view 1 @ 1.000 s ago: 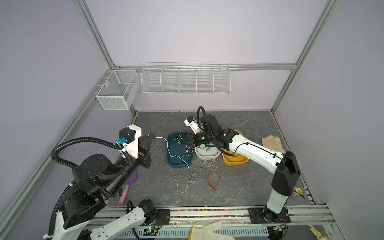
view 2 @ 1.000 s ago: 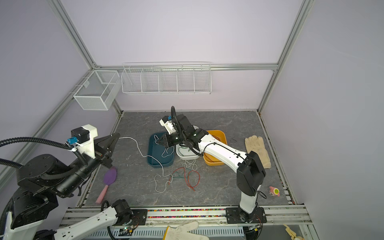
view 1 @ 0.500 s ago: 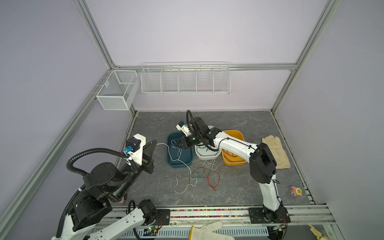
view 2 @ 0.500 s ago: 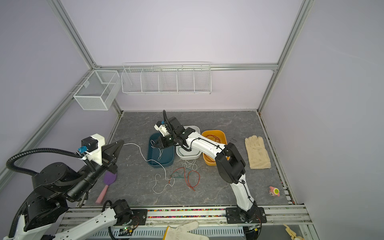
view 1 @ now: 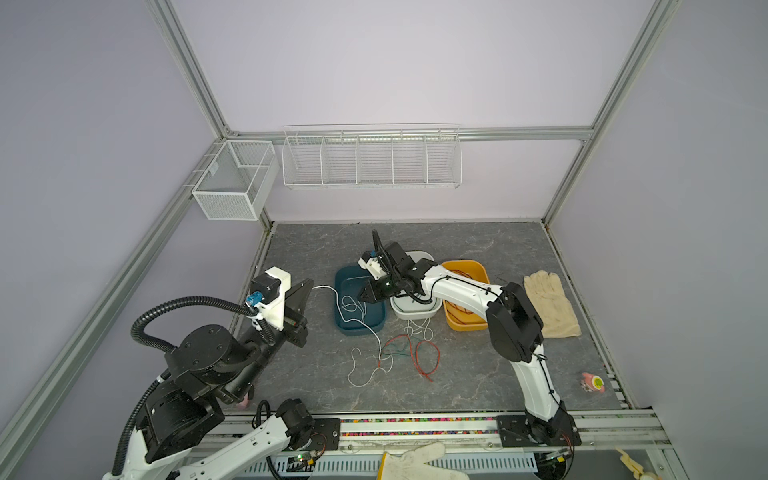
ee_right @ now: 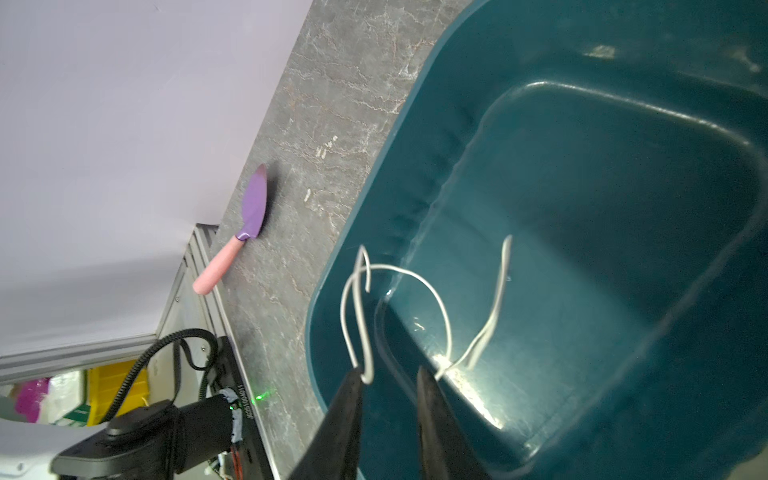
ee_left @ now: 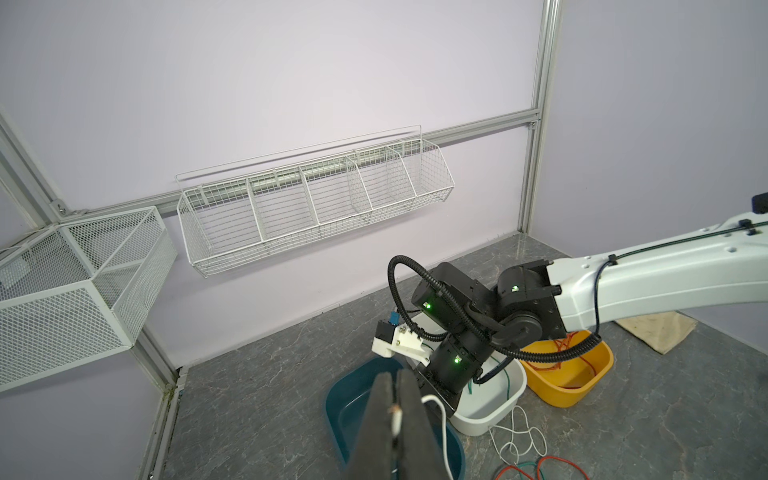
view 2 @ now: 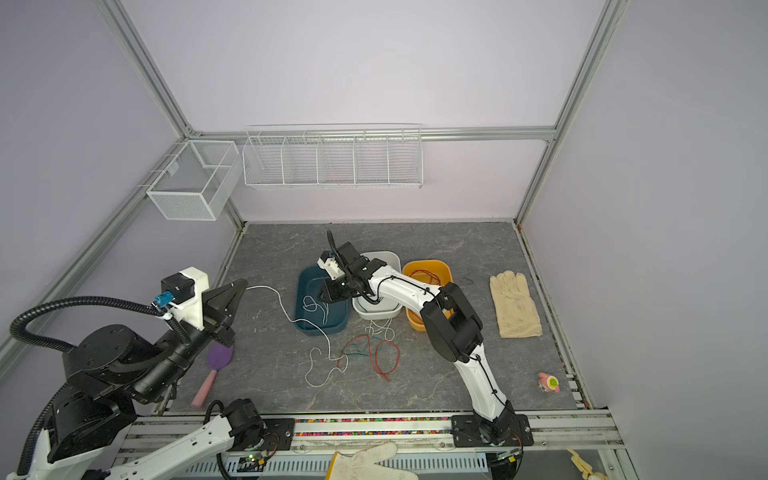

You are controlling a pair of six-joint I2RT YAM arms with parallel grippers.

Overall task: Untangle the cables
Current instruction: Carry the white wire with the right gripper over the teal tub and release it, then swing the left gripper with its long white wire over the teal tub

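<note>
Purple-bladed with a pink handle, a toy trowel (view 2: pixel 219 359) lies at 8 o'clock on the grey mat (view 1: pixel 478 374), and my left arm hides some or all of its blade in both top views. Just past it, at 9 o'clock, the left gripper (view 1: pixel 306 286) is pressed together on the end of the white cable (ee_left: pixel 444 440); my left wrist view shows the tip pinched between the pads. From there the cable sags across to the teal tray (view 1: pixel 358 331) near the middle, loops inside it, spills over the 6 o'clock rim and snakes across the mat.

The right gripper (ee_right: pixel 386 374) hangs over that tray with its jaws apart. A loop of the white cable leans on one fingertip (ee_right: pixel 354 376); I think it only touches, but the view is too close to be sure.

At 6 o'clock of the trays the red cable (view 1: pixel 438 358) and green cable (view 1: pixel 395 353) lie crossed with the white one. My right arm reaches over the white tray (view 1: pixel 415 313) and the orange tray (view 1: pixel 465 326), hiding part of each; a red cable (ee_left: pixel 561 353) coils in the orange one. A cream glove (view 1: pixel 548 303) lies flat at 3 o'clock, and a small pink toy (view 1: pixel 592 382) sits at 4 o'clock.
</note>
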